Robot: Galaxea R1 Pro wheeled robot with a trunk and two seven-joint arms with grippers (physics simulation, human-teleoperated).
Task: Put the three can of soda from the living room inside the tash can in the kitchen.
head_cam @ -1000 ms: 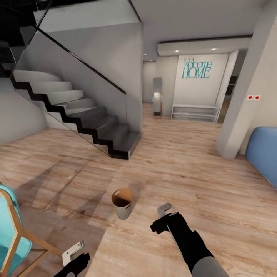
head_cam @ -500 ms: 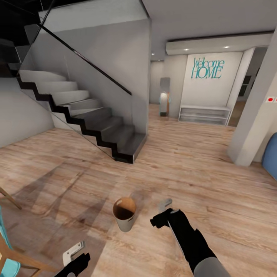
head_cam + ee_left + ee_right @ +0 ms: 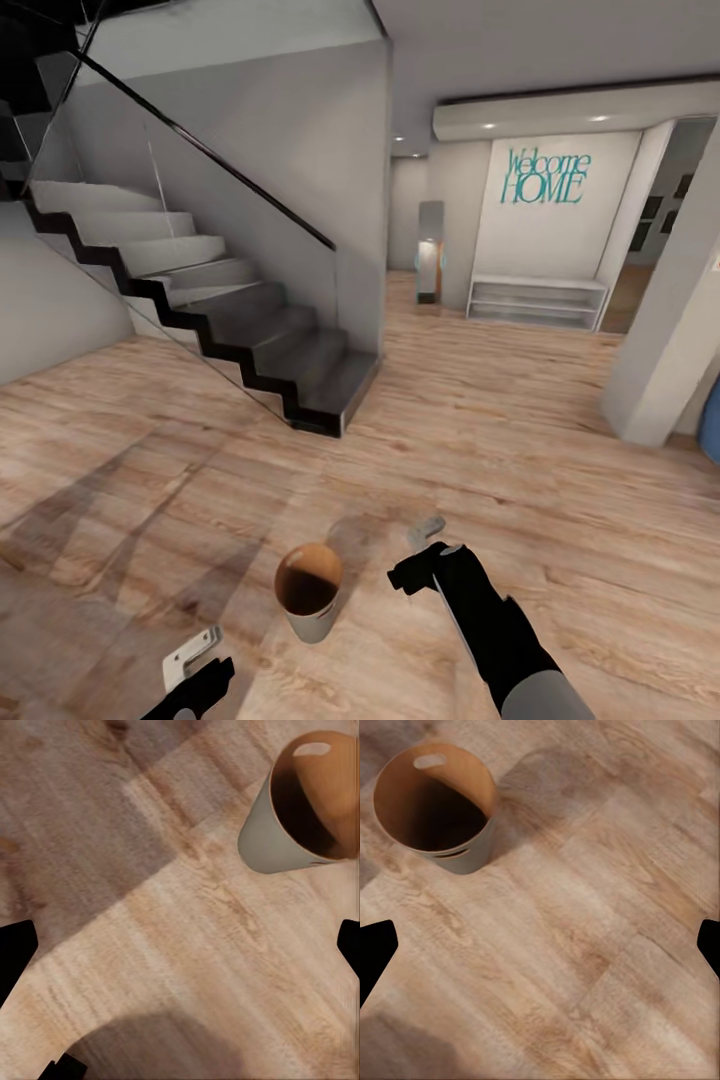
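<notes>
Item: tash can (image 3: 308, 588). You have it standing upright on the wood floor (image 3: 560, 480) at lower centre of the head view, between your two arms. Its dark interior looks empty from the head view and from the right wrist view (image 3: 436, 806); in the left wrist view (image 3: 311, 802) it sits at the upper right corner, part cut off.

Item: left gripper (image 3: 192, 655). Bottom left edge of the head view, near the bin but apart from it. In its wrist view the dark fingertips sit at opposite edges with bare floor between, so you hold it spread and empty.

Item: right gripper (image 3: 425, 545). Just right of the bin, not touching. Fingertips likewise wide apart in its wrist view, nothing between them.

Item: surroundings. Staircase (image 3: 220, 320) with glass rail at upper left, "Welcome HOME" lettering (image 3: 545, 177) on the far wall at upper right, low white shelf (image 3: 538, 302) beneath it.

Progress, as a judgement: no soda cans appear here and none lie in the bin, so every can seems left to fetch and drop.

Change from the earlier frames: the teal chair at lower left and most of the blue shape at right have left the picture, while the staircase has shifted; your camera has moved, not the room. The bin sits slightly lower in frame.
</notes>
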